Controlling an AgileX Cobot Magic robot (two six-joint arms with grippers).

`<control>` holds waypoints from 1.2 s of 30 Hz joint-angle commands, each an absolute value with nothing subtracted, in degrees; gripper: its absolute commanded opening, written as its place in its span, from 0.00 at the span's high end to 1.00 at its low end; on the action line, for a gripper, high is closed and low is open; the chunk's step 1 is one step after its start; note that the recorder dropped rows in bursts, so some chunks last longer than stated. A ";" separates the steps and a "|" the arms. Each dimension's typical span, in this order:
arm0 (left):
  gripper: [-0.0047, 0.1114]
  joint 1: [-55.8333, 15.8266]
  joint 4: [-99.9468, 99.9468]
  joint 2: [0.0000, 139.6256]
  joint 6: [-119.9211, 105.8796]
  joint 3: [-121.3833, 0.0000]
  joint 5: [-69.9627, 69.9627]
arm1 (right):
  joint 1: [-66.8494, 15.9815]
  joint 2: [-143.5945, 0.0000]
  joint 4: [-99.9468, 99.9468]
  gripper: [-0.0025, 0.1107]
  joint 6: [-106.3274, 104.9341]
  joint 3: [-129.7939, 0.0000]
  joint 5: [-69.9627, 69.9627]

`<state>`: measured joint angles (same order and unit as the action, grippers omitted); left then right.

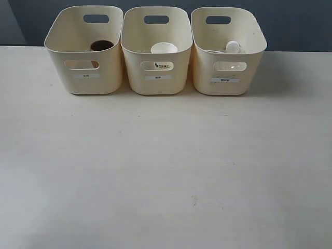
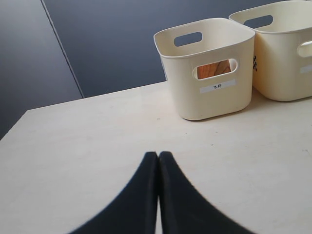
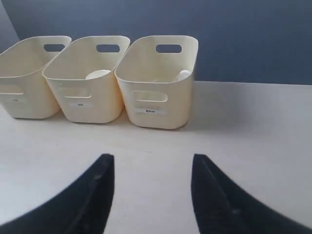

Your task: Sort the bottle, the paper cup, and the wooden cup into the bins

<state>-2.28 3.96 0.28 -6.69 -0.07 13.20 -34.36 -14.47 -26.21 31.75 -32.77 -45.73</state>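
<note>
Three cream bins stand in a row at the back of the table. The wooden cup (image 1: pixel 101 45) sits inside the left bin (image 1: pixel 85 83); its brown grain shows through the handle cut-out (image 2: pixel 214 69). In the middle bin (image 1: pixel 157 85) rests the white paper cup (image 1: pixel 164 48). The bottle (image 1: pixel 233 47) lies in the right bin (image 1: pixel 225 87), white cap showing. Neither gripper appears in the exterior view. My left gripper (image 2: pixel 158 155) is shut and empty over bare table. My right gripper (image 3: pixel 153 158) is open with nothing between its fingers, facing the bins from a distance.
A dark blue wall runs behind the bins. The pale wooden table (image 1: pixel 166 176) stretches in front of them. In the right wrist view the right bin (image 3: pixel 161 97) is nearest, the middle bin (image 3: pixel 87 92) beside it.
</note>
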 commanded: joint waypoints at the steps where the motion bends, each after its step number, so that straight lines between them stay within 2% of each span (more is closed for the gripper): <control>1: 0.96 -2.47 3.96 0.00 -6.58 0.00 12.88 | -34.01 -14.14 -27.22 0.56 31.93 -30.35 -43.93; 21: 0.96 -2.47 3.96 0.00 -6.58 0.00 12.88 | -34.01 -13.89 -25.31 0.56 31.79 -27.04 -45.24; 29: 0.96 -2.47 3.96 0.00 -6.58 0.00 12.88 | -33.87 -7.69 -25.16 0.56 31.70 -27.04 -45.27; 36: 0.96 -2.47 3.96 0.00 -6.58 0.00 12.87 | -28.57 -4.65 -25.16 0.56 31.70 -27.04 -45.27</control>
